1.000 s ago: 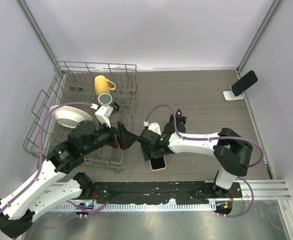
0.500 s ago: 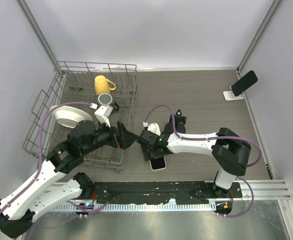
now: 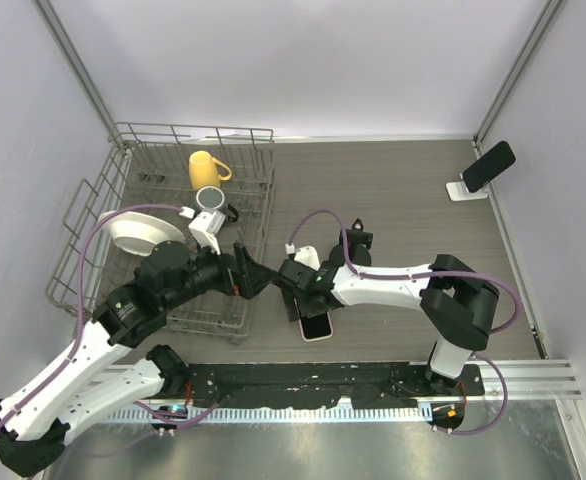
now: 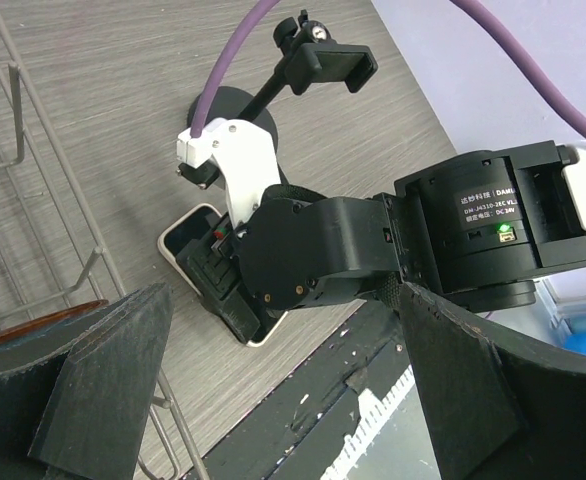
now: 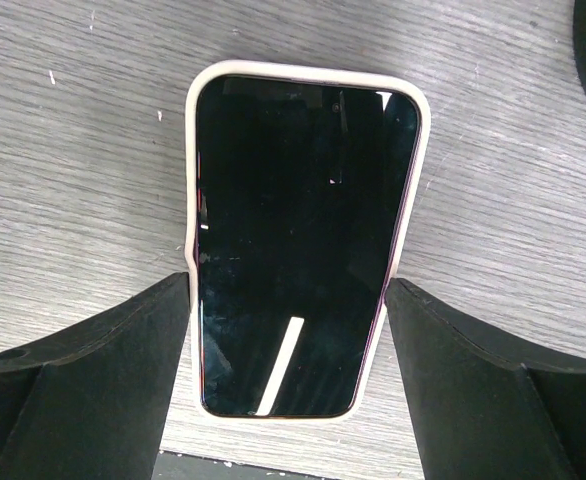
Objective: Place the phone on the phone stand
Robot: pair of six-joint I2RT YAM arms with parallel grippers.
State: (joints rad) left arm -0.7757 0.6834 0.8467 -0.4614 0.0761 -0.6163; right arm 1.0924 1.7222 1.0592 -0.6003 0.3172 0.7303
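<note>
White-cased phone [image 5: 303, 240] lay flat on the table [image 3: 403, 200] by the near edge. Right gripper [image 5: 288, 290] straddled it, spread open, nothing lifted yet. Phone stand [image 3: 465, 188] sat far right, so basically everything was left. Left gripper [image 4: 283, 300] gaped empty.
</note>
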